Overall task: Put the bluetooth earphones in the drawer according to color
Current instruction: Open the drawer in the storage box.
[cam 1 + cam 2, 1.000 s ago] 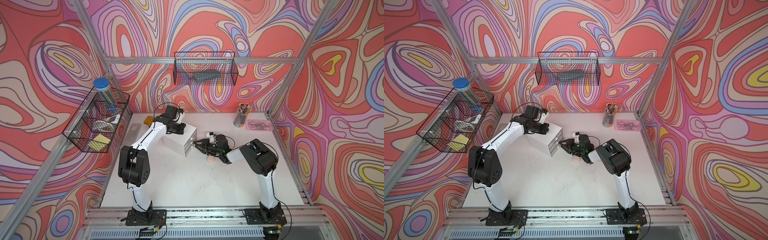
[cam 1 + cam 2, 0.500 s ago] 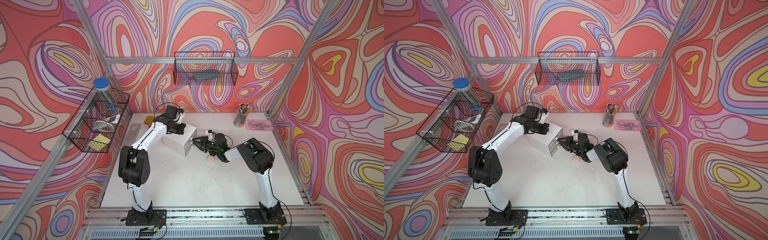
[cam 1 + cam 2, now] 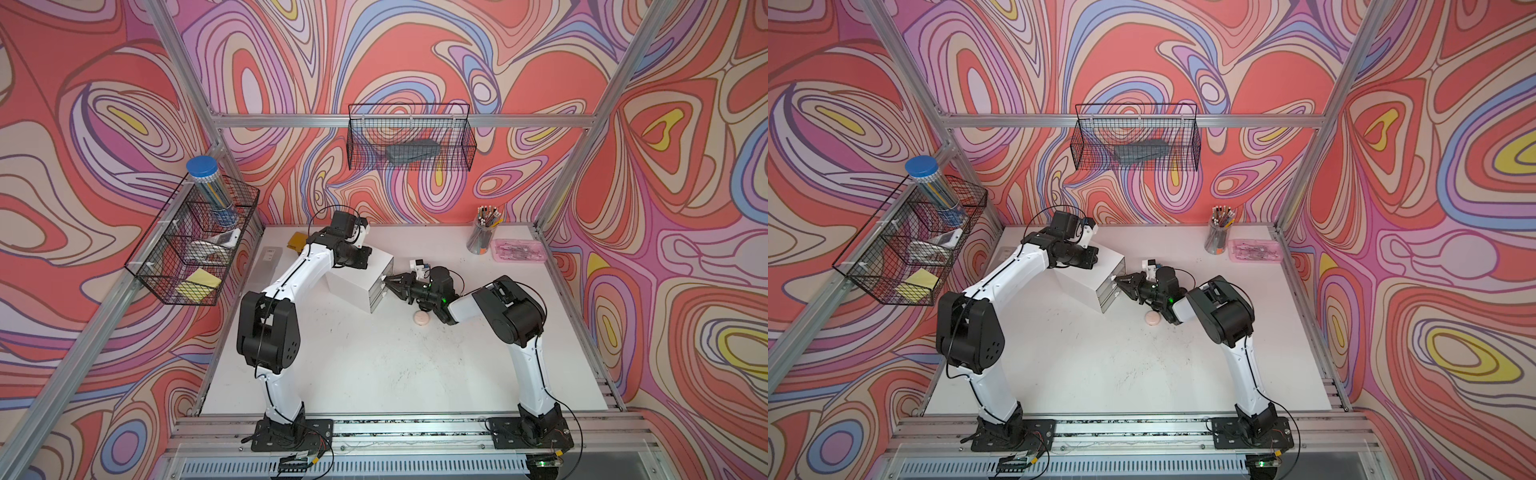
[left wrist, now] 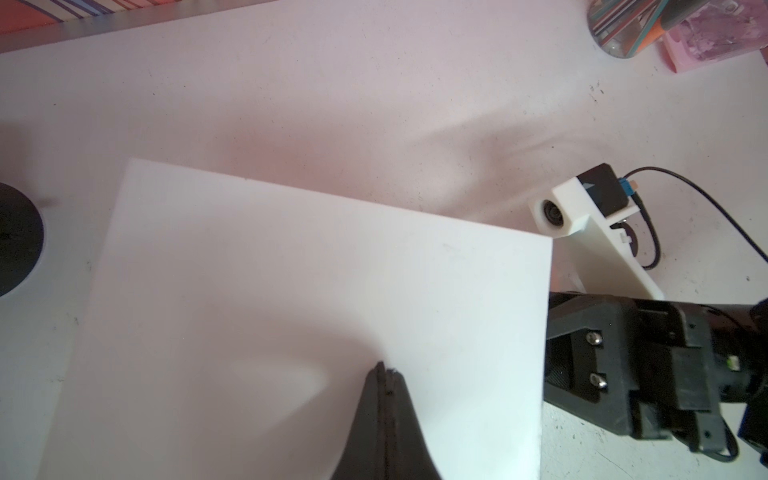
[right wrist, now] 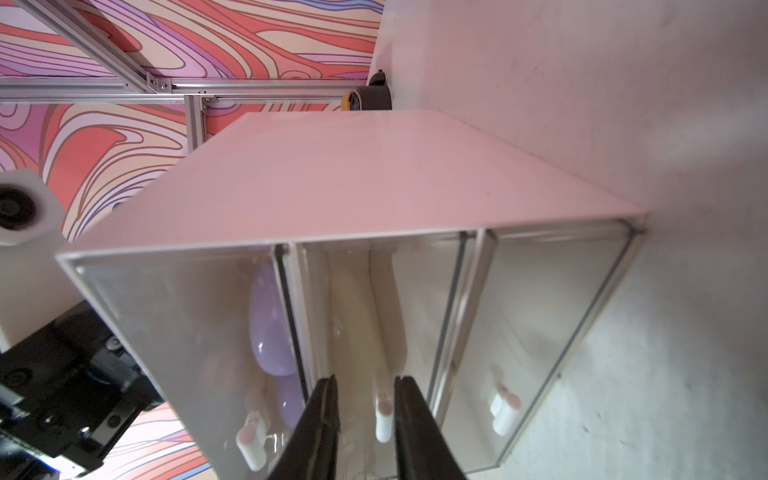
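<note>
— Well, where do my two grippers stand?

— Your left gripper (image 4: 384,370) is clenched, with its fingertips pressed together and resting on the flat top of the small white cube-shaped cabinet (image 3: 353,286). The cabinet has three clear plastic drawers and sits just below and left of centre in both top views. Your right gripper (image 5: 366,379) is unclenched and grasps nothing. Its black fingers (image 5: 320,415) straddle the small white handle of the middle drawer (image 5: 383,419). One finger is at the handle or touching it, and you can see a gap on the other side.

— And the earphones?

— You have one pale pink pebble-like earphone case (image 3: 421,318) lying on the white table (image 3: 374,365). It is slightly right of centre in both top views, just below your right wrist in the frame and apart from the cabinet. Two lavender earphone cases (image 5: 270,320) show through the clear front of the drawer nearest the cabinet's top, one just beside the other.

— The other two drawers?

— Their fronts look flush with the cabinet. Reflections keep you from telling what is inside.

— Anything else nearby?

— A mesh cup of pencils (image 3: 482,239) and a flat pink tray (image 3: 517,251) stand side by side right of centre, at the table's far edge.
</note>
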### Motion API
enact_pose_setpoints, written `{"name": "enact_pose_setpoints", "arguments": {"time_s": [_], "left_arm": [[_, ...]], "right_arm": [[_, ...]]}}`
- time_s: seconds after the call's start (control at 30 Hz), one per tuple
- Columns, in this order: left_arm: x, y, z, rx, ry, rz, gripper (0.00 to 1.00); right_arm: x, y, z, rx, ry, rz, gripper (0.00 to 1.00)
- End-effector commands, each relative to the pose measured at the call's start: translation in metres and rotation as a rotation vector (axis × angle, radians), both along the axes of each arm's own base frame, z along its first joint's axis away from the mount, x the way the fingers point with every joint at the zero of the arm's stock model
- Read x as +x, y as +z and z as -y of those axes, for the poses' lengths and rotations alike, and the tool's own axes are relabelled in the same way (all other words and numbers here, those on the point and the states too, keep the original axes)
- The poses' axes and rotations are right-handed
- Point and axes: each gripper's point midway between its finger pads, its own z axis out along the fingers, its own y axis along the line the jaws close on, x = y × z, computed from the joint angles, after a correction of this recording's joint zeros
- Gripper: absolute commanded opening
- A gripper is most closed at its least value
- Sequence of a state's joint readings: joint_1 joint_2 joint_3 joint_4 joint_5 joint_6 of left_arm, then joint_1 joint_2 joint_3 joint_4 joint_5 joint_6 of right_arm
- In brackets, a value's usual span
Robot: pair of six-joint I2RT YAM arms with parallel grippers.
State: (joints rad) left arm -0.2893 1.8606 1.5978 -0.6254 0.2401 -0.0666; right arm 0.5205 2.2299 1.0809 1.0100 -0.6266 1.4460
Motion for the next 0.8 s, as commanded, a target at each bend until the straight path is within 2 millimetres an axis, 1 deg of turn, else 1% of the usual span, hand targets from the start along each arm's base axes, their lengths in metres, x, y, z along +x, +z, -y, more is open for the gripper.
{"name": "enact_pose_setpoints", "arguments": {"time_s": [0.0,0.17,0.33,0.63,0.77], "left_arm": [[-0.073,-0.097,-0.014,0.148,-0.031,-0.403,0.00],[-0.074,-0.094,-0.015,0.156,-0.033,-0.396,0.00],[-0.075,-0.095,-0.015,0.160,-0.036,-0.399,0.00],[-0.075,-0.096,-0.014,0.164,-0.036,-0.400,0.00],[-0.074,-0.097,-0.014,0.162,-0.038,-0.400,0.00]], "right_arm": [[-0.012,-0.013,-0.018,-0.012,0.028,-0.026,0.25],[-0.018,-0.018,-0.023,-0.022,0.041,-0.034,0.26],[-0.024,-0.021,-0.025,-0.022,0.049,-0.040,0.26],[-0.026,-0.022,-0.024,-0.023,0.047,-0.044,0.25],[-0.025,-0.025,-0.025,-0.022,0.046,-0.049,0.23]]}}
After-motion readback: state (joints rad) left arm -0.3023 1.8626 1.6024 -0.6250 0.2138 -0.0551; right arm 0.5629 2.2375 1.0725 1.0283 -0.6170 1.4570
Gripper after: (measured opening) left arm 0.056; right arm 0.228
